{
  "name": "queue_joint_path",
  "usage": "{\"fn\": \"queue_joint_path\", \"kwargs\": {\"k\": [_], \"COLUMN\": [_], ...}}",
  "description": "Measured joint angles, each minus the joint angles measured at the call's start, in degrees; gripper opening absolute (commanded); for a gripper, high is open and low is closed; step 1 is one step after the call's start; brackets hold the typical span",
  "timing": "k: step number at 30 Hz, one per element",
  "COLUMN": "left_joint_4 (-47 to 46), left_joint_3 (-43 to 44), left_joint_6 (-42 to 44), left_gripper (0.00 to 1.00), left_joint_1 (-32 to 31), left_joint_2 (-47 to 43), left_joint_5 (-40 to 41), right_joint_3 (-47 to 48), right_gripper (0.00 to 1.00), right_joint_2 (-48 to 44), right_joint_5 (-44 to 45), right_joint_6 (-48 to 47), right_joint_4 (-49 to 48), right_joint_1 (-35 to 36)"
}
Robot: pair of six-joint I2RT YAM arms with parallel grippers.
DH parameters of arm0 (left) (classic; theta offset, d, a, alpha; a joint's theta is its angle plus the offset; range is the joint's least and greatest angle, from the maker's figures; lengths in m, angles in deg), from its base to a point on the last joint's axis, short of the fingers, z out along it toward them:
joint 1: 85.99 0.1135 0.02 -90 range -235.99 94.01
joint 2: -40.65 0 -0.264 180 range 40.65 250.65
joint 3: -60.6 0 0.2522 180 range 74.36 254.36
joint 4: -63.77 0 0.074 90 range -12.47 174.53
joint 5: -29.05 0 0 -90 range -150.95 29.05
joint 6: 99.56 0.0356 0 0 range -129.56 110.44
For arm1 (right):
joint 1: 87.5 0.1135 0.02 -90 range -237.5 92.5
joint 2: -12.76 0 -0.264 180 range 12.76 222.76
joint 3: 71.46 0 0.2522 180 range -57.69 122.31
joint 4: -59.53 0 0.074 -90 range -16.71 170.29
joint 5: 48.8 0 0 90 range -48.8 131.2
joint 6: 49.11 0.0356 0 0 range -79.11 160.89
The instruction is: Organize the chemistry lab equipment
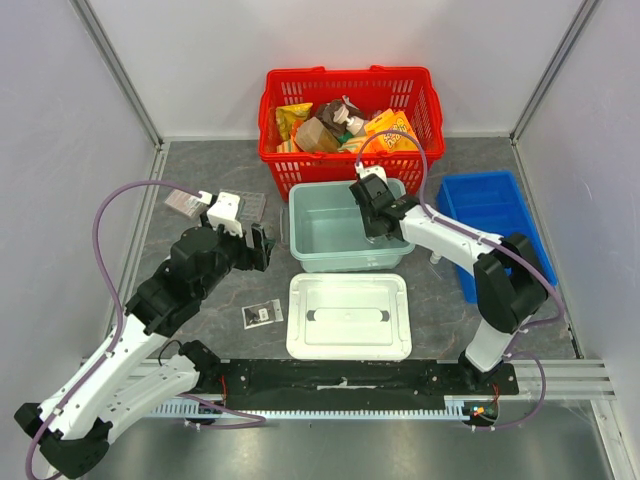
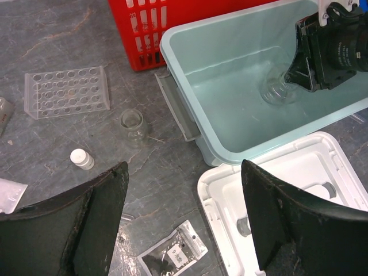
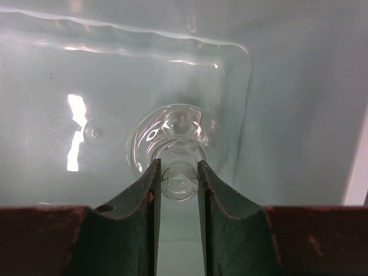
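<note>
My right gripper is shut on the neck of a small clear glass flask, holding it inside the pale teal bin, low near its floor. The flask also shows in the left wrist view under the right gripper. My left gripper is open and empty above the table, left of the bin. Beyond it on the table lie a second glass flask, a white vial and a clear well plate. A flat clear packet with a dark insert lies below it.
The bin's white lid lies in front of the bin. A red basket with snack packs stands behind it. A blue tray sits at the right. Another packet lies at the far left.
</note>
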Motion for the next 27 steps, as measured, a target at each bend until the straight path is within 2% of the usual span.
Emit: {"fn": "queue_joint_path", "kwargs": {"k": [5, 11, 14, 21, 27], "left_joint_4": [0.00, 0.00, 0.00, 0.02, 1.92], "left_joint_3": [-0.02, -0.04, -0.04, -0.04, 1.99], "left_joint_6": [0.00, -0.02, -0.04, -0.79, -3.85], "left_gripper": [0.84, 0.83, 0.83, 0.82, 0.80], "left_joint_1": [0.00, 0.00, 0.00, 0.00, 0.48], "left_joint_2": [0.28, 1.05, 1.07, 1.51, 6.49], "left_joint_5": [0.85, 1.49, 2.62, 6.14, 8.50], "right_joint_3": [-1.92, -2.64, -2.67, -2.60, -1.07], "right_gripper": [0.17, 0.36, 0.42, 0.48, 0.52], "right_joint_2": [0.66, 0.66, 0.66, -1.53, -8.81], "right_joint_5": [2.14, 4.70, 4.81, 2.14, -3.48], "right_joint_6": [0.11, 0.63, 1.03, 1.25, 0.85], "right_joint_4": [-2.27, -3.98, -4.42, -4.13, -2.95], "right_joint_1": [0.00, 0.02, 0.02, -0.02, -0.02]}}
